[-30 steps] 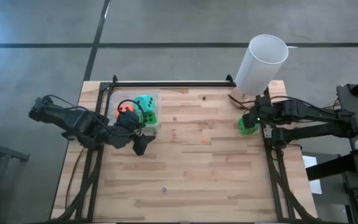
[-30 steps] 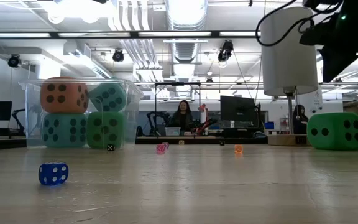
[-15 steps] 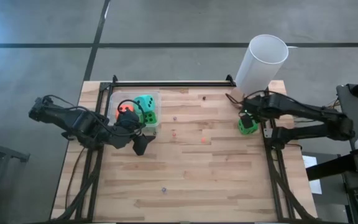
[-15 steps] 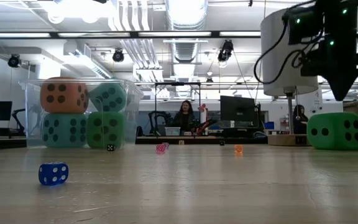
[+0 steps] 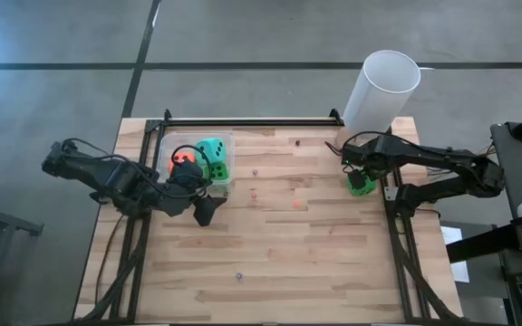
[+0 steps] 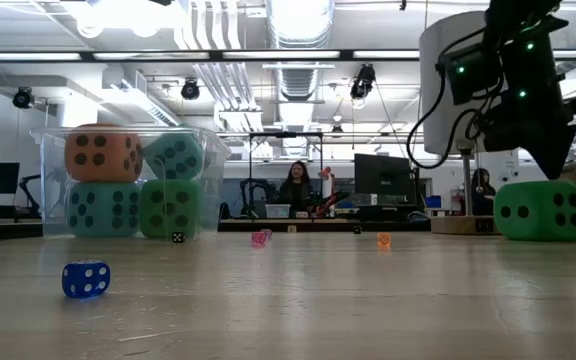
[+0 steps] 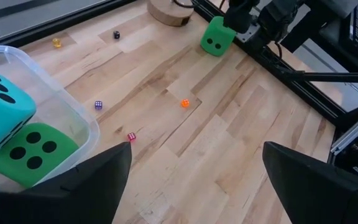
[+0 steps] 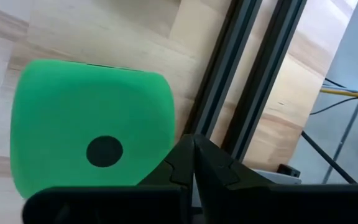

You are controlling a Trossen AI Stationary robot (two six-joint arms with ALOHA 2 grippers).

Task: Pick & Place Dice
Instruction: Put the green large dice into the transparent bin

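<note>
Right hand (image 5: 350, 163) has lowered and now hangs over the green die (image 5: 362, 183), fingers together, holding nothing. Green die sits beside the white cylinder (image 5: 381, 92). Left hand (image 5: 205, 210) waits beside the tub (image 5: 166, 149), fingers apart. Tub contains orange, teal and green dice (image 6: 133, 182).
</note>
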